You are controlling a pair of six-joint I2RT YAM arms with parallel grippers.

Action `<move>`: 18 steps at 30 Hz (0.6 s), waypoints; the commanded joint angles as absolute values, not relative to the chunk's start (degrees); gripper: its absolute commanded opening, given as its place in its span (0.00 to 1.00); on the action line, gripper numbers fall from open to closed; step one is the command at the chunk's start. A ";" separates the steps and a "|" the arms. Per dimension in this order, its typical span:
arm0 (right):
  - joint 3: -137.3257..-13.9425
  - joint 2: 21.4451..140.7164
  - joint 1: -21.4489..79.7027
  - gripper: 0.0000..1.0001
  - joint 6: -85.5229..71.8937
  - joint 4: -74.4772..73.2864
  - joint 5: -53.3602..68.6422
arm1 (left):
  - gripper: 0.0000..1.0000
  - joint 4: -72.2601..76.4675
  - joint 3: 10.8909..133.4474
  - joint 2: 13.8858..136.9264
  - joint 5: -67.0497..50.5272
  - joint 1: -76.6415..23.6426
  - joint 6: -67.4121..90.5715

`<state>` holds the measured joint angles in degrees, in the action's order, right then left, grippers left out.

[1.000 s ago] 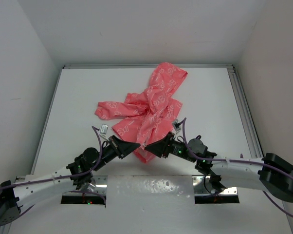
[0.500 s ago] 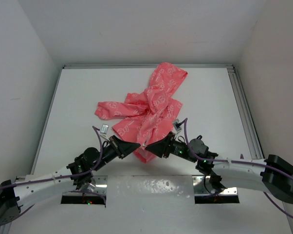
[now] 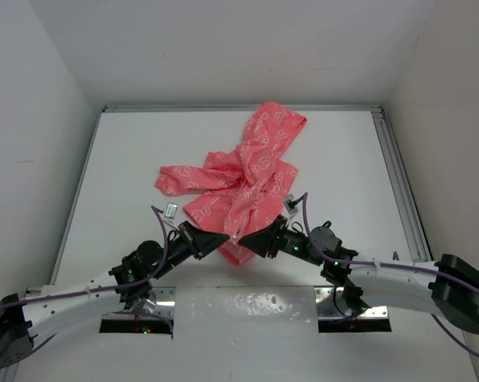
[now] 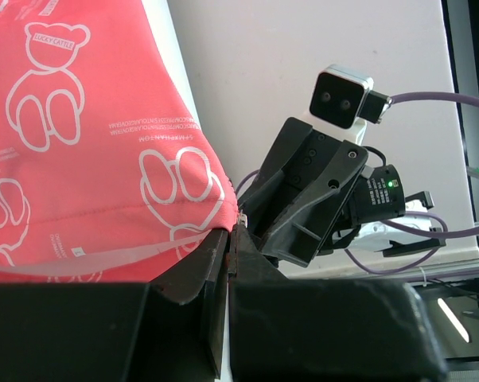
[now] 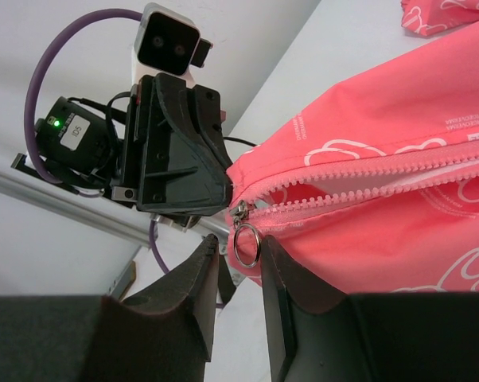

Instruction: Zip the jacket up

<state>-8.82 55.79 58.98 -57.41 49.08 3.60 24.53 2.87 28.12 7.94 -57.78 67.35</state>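
Status: zip is barely started. The small coral-pink thin-fabric hooded jacket with white outline print (image 3: 251, 171) lies crumpled mid-table on the white tabletop (image 3: 120, 159). Its hood is at the far side, one sleeve is thrown out left, and the bottom hem is at the near side, where both arms meet.

- The metal zipper slider (image 5: 239, 212) sits at the very bottom end of the track, right by the hem.
- Past the slider, the two rows of pink zipper teeth (image 5: 367, 179) run apart with white lining showing between them. The visible length is unzipped. How the zip looks further up toward the hood, I cannot tell.
- The left gripper (image 4: 230, 243) is closed, pinching the hem corner just beside the slider. I read it as the anchor.
- The right gripper (image 5: 238, 243) has its jaws partly apart. The round metal pull ring (image 5: 246, 243) hangs between the fingers, not clamped as far as I can see.

Left to do, my read: close on the ring, then drag the slider the whole way toward the collar while the hem stays held.

Containers: none in view, so nothing to report there.
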 commanded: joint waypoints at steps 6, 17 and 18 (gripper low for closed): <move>-9.93 54.93 59.06 0.30 -56.95 50.19 3.69 | 0.00 26.19 -11.16 27.95 7.82 -57.92 67.32; -9.84 56.15 59.06 0.34 -57.83 52.20 4.92 | 0.00 27.07 -11.42 28.56 7.56 -57.92 67.32; -9.93 56.60 59.15 0.30 -58.09 52.56 5.10 | 0.00 28.03 -11.69 28.65 7.56 -57.92 67.85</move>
